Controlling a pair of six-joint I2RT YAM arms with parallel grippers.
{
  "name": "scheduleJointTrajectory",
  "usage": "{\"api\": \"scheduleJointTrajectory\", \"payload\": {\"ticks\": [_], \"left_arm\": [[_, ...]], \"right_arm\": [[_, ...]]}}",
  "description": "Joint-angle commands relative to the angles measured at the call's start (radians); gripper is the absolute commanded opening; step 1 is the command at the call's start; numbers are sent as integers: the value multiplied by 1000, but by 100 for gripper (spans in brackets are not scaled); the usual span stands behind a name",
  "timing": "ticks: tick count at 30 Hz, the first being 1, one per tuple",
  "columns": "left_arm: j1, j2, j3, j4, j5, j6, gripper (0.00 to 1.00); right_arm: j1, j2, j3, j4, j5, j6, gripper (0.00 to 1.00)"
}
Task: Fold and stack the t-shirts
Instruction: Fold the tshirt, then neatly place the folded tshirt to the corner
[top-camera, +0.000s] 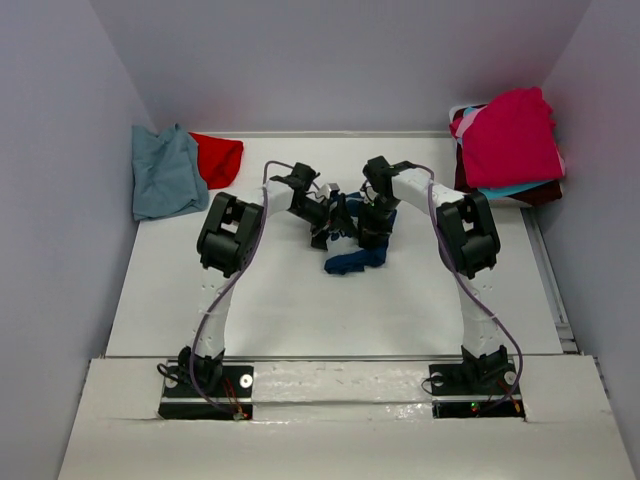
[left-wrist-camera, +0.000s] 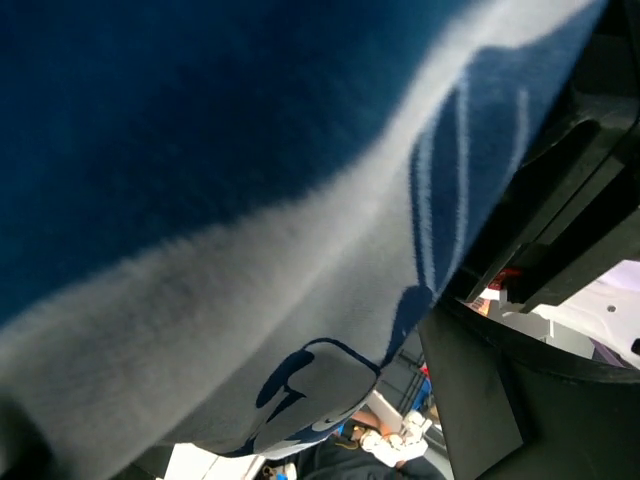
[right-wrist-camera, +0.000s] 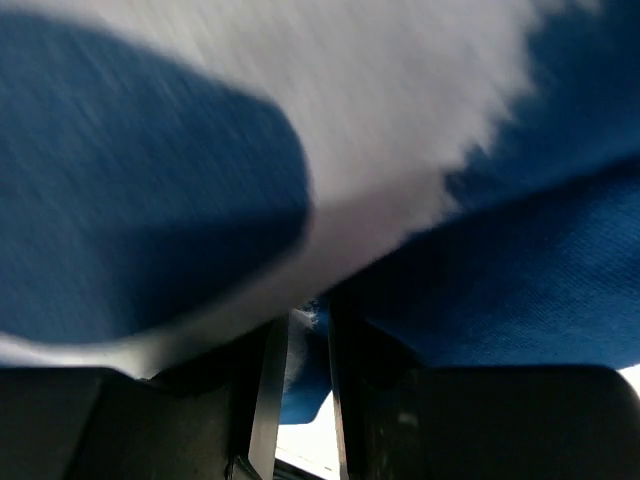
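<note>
Navy t-shirt (top-camera: 352, 262) is bunched at the centre of the desk (top-camera: 300, 320), partly lifted between both arms. Right end effector (top-camera: 372, 232) is clamped on a fold, with cloth between its fingers (right-wrist-camera: 258, 400). Left end effector (top-camera: 322, 222) has its jaws wide apart, cloth draped across its camera. Open desk surface toward the near, left and right edges. Far-left corner: blue-grey t-shirt (top-camera: 165, 178) touching red t-shirt (top-camera: 220, 158). Far-right corner: magenta t-shirt (top-camera: 512, 135) tops a stack, well apart.
</note>
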Motion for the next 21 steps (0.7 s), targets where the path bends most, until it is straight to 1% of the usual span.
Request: {"api": "scheduleJointTrajectory", "payload": {"ticks": [1, 2, 3, 4, 5, 6, 9, 12, 13, 14, 15, 16, 17, 19, 20, 21], "left_arm": [[-13, 96, -57, 18, -172, 38, 99], [-13, 94, -63, 26, -171, 34, 95], [-13, 88, -75, 41, -168, 29, 81], [-13, 87, -83, 46, -168, 18, 62], [-13, 85, -88, 53, -168, 18, 62], [-13, 83, -92, 59, -168, 9, 35], [-13, 77, -103, 67, -183, 3, 6], [-4, 67, -101, 69, -212, 8, 6], [-4, 64, -98, 69, -220, 9, 6], [-4, 59, -94, 66, -227, 14, 6], [-4, 54, -80, 55, -249, 26, 6], [-4, 53, -72, 49, -257, 26, 6], [-4, 50, -66, 46, -266, 37, 6], [-4, 42, -49, 32, -296, 44, 6], [-4, 37, -43, 29, -310, 57, 6], [-4, 31, -37, 27, -323, 63, 6]], "right_arm": [[6, 43, -6, 44, 19, -19, 29], [6, 43, -5, 41, 19, -19, 29], [6, 42, -3, 42, 17, -19, 29], [6, 43, -3, 42, 17, -19, 29], [6, 43, -2, 42, 16, -19, 29], [6, 45, 0, 41, 17, -19, 29], [6, 42, 4, 36, 24, -16, 29], [6, 5, 1, 42, 53, -5, 30], [6, -10, -5, 45, 68, 4, 32], [6, -30, -11, 51, 80, 9, 37], [6, -50, -14, 60, 91, 14, 53], [6, -72, -17, 67, 102, 21, 62], [6, -111, -11, 70, 123, 27, 85], [6, -148, 6, 65, 145, 33, 98], [6, -165, 18, 50, 181, 43, 100], [6, -179, 32, 41, 203, 47, 100]]}}
